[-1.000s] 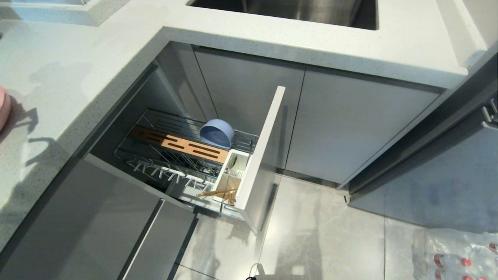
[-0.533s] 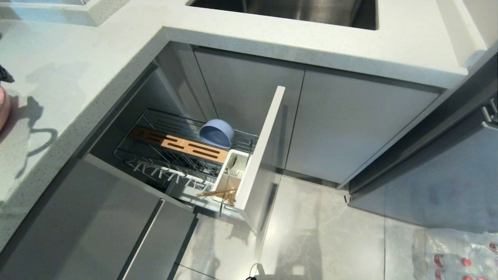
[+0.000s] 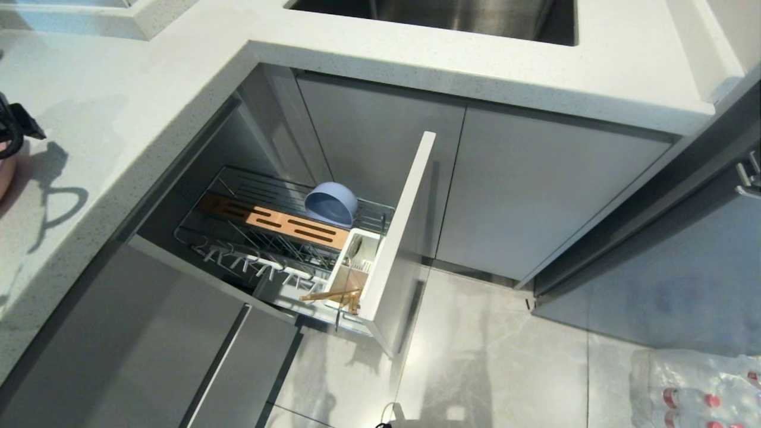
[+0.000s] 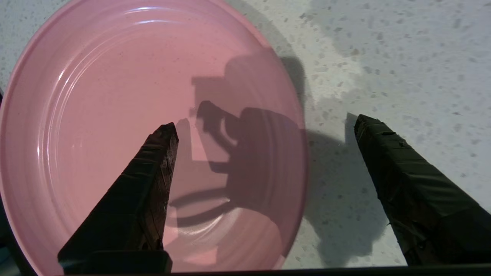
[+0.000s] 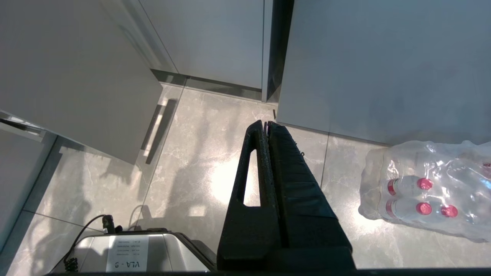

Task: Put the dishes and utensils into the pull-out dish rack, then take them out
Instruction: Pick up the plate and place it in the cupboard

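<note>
Left pincer (image 4: 264,126): spread wide above the surface (image 4: 402,57), holding nothing; one finger (image 4: 149,172) hangs over the plate (image 4: 96,115), the other over bare surface beside the plate's rim.
Plate: salmon-pink, lying flat on the surface at its far left edge in the head view, where only a sliver shows.
Right pincer (image 5: 267,124): pressed together, empty, pointing about level above the floor (image 5: 199,165) near a wrapped pack of bottles (image 5: 425,191).
Pull-out dish rack (image 3: 398,238): slid out from under the surface, front panel standing clear of the cabinet fronts.
Bowl (image 3: 330,203): blue-grey, tilted on its side in the wire basket, by the wooden insert (image 3: 273,221).
Chopsticks (image 3: 333,293): in the white cutlery holder (image 3: 351,270), at the end nearest the front panel, leaning across its rim.
Spoon (image 3: 355,245): standing in the same holder, behind the chopsticks.
</note>
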Robot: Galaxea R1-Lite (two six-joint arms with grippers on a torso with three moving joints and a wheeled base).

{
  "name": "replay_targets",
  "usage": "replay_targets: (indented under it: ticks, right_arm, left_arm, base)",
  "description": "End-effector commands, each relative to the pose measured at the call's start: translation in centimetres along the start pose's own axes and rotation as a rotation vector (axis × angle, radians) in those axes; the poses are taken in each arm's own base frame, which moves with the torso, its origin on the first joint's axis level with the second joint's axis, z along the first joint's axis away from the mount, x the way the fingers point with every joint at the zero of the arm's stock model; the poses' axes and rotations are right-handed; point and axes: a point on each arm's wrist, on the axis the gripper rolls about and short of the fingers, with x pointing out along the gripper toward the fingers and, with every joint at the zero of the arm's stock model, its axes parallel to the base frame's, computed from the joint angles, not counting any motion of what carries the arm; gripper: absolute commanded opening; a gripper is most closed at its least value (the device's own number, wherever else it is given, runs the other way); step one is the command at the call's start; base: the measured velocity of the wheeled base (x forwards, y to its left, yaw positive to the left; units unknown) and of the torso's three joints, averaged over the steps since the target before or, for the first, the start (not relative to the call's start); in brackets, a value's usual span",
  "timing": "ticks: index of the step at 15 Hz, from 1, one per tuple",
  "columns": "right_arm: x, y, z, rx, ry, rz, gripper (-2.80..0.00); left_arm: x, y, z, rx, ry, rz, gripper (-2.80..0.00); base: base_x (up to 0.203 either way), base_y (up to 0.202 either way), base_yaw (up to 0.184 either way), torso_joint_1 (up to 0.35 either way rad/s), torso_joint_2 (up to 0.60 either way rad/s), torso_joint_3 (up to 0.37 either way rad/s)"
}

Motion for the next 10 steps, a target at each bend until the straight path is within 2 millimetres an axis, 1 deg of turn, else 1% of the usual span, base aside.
replay_targets:
  ticks: [1, 10]
  right_arm:
    - [0.01, 0.0, 0.01, 0.001, 0.0, 0.0, -2.8]
    - [0.0, 0.0, 0.0, 0.001, 0.0, 0.001, -2.8]
  left_arm:
    - [0.66, 0.02, -0.14, 0.0, 0.016, 0.012, 0.0]
    - [1.54, -0.02, -0.26, -0.001, 0.031, 0.021, 0.0]
  base:
    - [0.0, 0.0, 0.0, 0.0, 0.0, 0.0]
    - [0.0, 0.0, 0.0, 0.0, 0.0, 0.0]
